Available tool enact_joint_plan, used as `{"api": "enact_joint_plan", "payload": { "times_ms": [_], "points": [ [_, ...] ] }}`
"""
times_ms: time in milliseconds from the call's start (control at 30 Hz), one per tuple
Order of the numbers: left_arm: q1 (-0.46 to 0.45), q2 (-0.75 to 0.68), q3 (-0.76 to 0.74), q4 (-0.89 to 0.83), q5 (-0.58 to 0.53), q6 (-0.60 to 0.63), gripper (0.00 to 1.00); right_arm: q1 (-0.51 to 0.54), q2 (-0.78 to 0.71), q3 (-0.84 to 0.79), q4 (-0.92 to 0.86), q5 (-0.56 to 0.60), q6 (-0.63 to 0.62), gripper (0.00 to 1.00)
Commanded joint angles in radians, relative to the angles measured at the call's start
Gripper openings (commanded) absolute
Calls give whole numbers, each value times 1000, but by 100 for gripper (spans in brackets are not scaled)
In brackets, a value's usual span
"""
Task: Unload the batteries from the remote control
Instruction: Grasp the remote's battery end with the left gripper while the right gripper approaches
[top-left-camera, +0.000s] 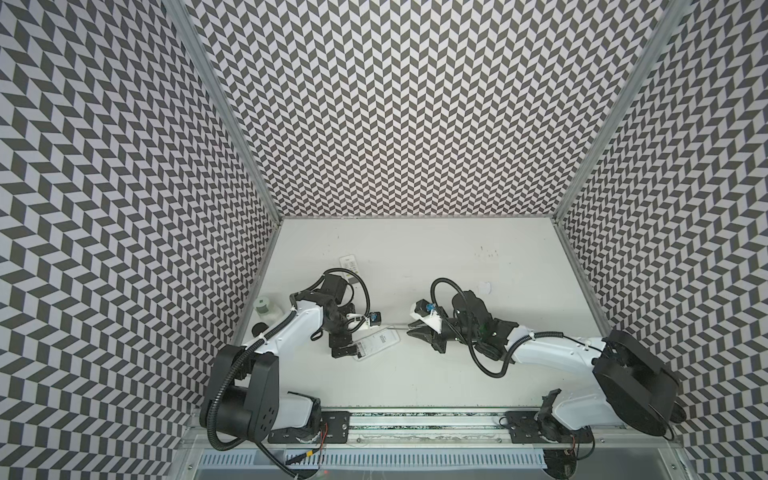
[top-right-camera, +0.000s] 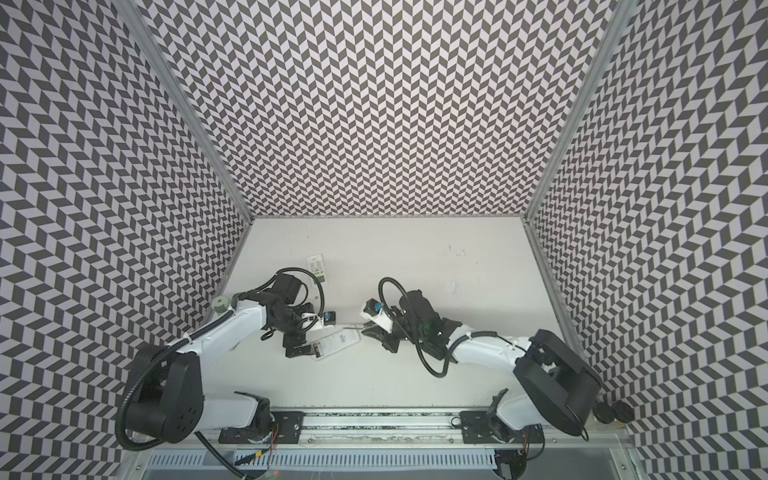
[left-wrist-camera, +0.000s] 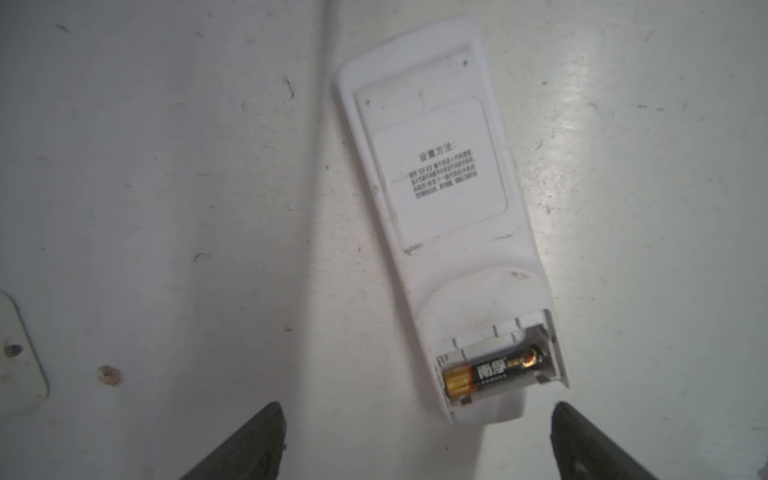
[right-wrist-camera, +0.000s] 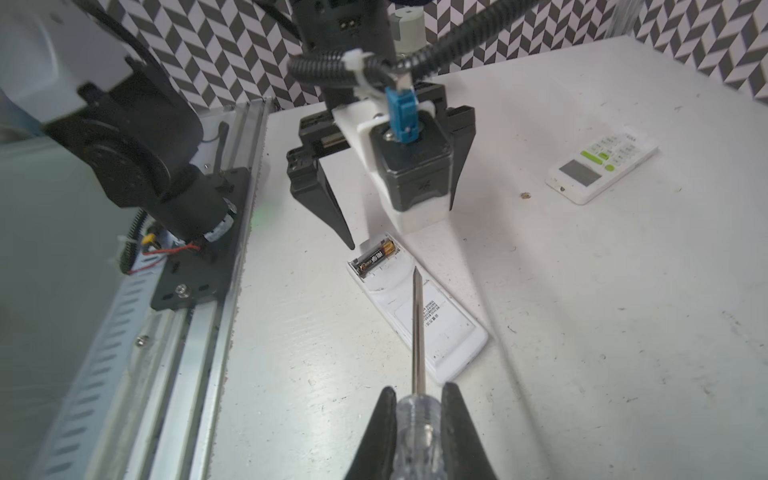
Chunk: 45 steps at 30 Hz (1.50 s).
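The white remote control lies face down mid-table with its battery compartment uncovered. One of the batteries, black with a gold end, lies in the compartment. The slot beside it looks empty. My left gripper hangs open just above the compartment end, its fingers wide apart and holding nothing. My right gripper is shut on the clear handle of a screwdriver. The screwdriver's metal tip points over the remote's back towards the compartment.
A second white remote lies face up at the back left. A white and green bottle stands by the left wall. A small white piece lies right of centre. The metal rail runs along the front edge.
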<state>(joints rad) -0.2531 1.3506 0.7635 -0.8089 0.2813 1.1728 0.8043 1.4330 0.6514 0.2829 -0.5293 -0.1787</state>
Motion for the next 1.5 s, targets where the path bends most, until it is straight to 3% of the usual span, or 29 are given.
{"api": "enact_joint_plan", "payload": {
  "times_ms": [0,133,500,600,733,933,1033,1133,1467],
  "points": [
    [-12,-48,-53,15,73,-30,100,-47,17,22,-12,-153,154,0],
    [-33,-44,-100,106,51,-60,100,-62,47,65,-94,-139,152,0],
    [-38,-49,-182,262,-32,-38,96,-63,48,33,-12,-135,162,0],
    [-40,-31,-195,292,-29,-21,90,-63,71,72,-86,-121,136,0],
    [-40,-22,-178,290,7,-6,77,-75,50,36,-42,-134,164,0],
    [-57,36,-115,283,25,41,69,-77,14,3,-45,-115,140,0],
    [-65,65,-89,282,71,74,65,-72,-16,-52,26,-103,98,0],
    [-110,106,-57,258,62,67,61,-24,-54,-65,1,-6,-1,0],
    [-122,118,-33,230,155,108,64,110,-125,-198,193,208,-262,0]
  ]
}}
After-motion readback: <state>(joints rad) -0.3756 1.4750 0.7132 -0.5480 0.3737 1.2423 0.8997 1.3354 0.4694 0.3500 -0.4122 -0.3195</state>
